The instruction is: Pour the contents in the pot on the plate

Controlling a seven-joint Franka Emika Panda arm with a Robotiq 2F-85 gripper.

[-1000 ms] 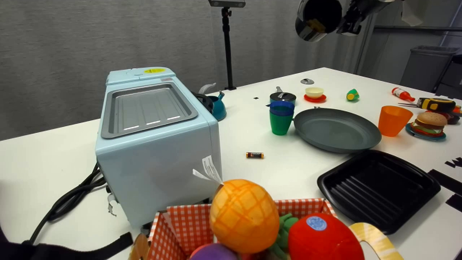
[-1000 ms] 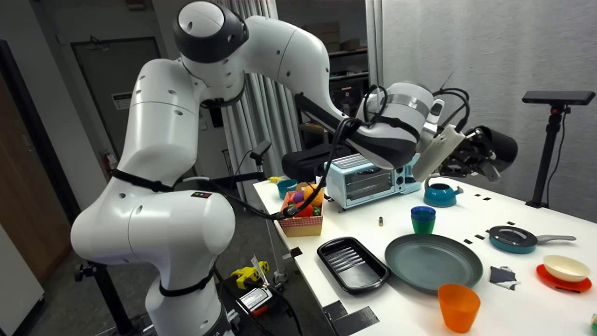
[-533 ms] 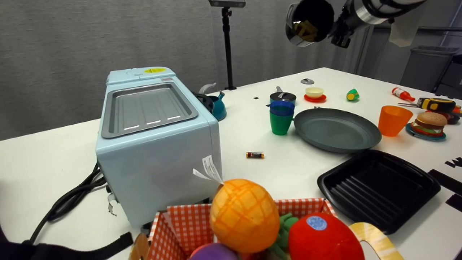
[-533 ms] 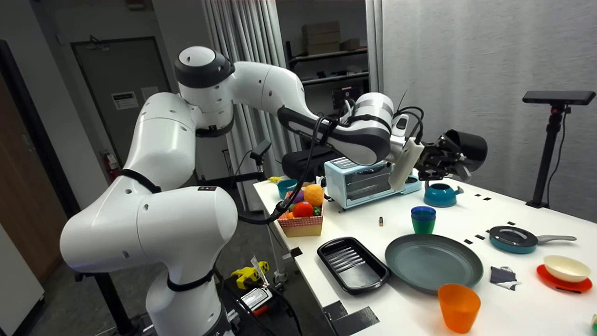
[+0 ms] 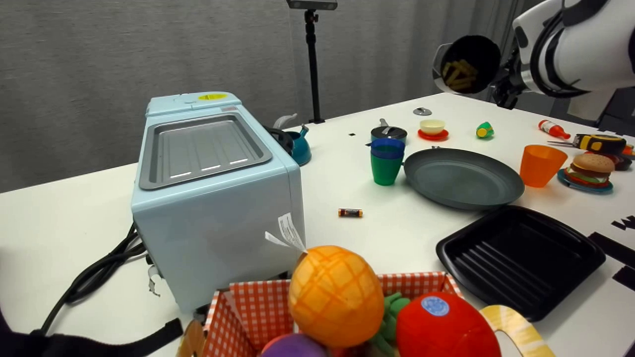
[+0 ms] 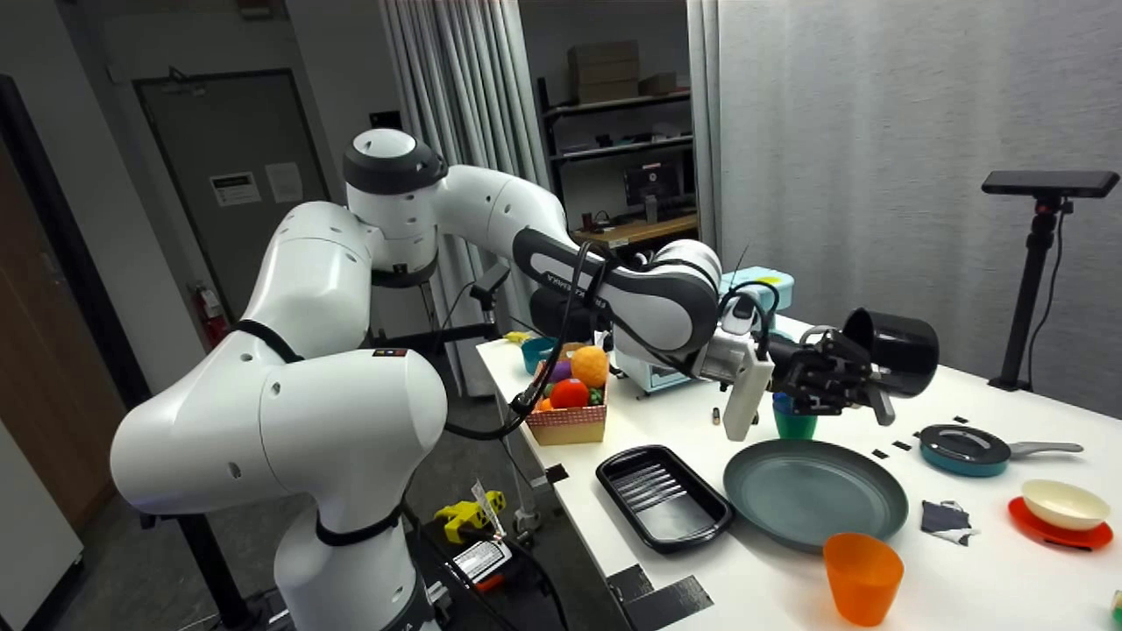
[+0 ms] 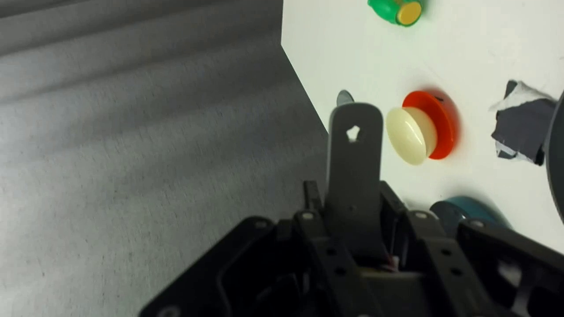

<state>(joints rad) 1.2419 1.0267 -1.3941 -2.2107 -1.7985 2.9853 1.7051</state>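
– How far along is the arm (image 6: 493,207) with the pour?
– It reaches out with its far end raised higher than the plate (image 5: 464,177). The lift looks done; the pour does not.
– Has anything landed on the plate?
– Nothing that shows: in both exterior views its surface is bare.
– And the black tray (image 6: 663,496)?
– Just beside the plate, and no part of this job.
– What about the gripper (image 7: 351,193)?
– It is closed and holds the pot (image 6: 903,352) above the plate, well apart from it. Whether the pot is squarely over the plate is hard to tell.
– Upright?
– No, tilted far onto its side, mouth turned toward the side of the plate where the tray lies.
– Held by what?
– A flat grey handle (image 7: 355,152), apparently the pot's own, which the wrist view shows pinched in the gripper.
– And the yellow pieces (image 5: 464,81)?
– Inside the pot, low against its wall. What is left, it seems, is to bring the mouth over the plate and tip further until they slide out. Too sharp a tip might throw them past the plate toward the tray.
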